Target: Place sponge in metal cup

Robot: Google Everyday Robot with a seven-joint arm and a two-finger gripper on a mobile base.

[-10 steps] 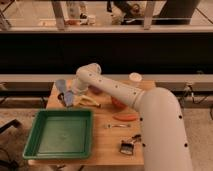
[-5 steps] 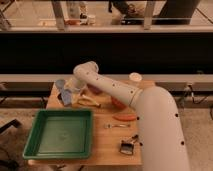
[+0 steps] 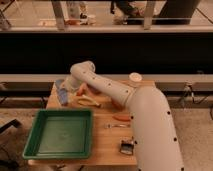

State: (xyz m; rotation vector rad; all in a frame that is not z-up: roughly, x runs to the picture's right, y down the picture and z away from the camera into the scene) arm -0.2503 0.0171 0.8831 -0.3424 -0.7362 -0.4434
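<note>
Hovering by the metal cup (image 3: 59,84), centre left, the gripper (image 3: 66,91) cannot be judged parted or clamped; misaligned, the sponge (image 3: 63,96) could be dropped outside.

The table (image 3: 107,143) fills the middle of the frame. The tray (image 3: 60,136) sits on its lower left part. The metal cup (image 3: 59,84) stands at the table's upper left corner. The sponge (image 3: 64,99) is just below the metal cup. The gripper (image 3: 67,93) is close beside both, on their right. A round cup (image 3: 135,77) stands at the back edge, well off to the right.
</note>
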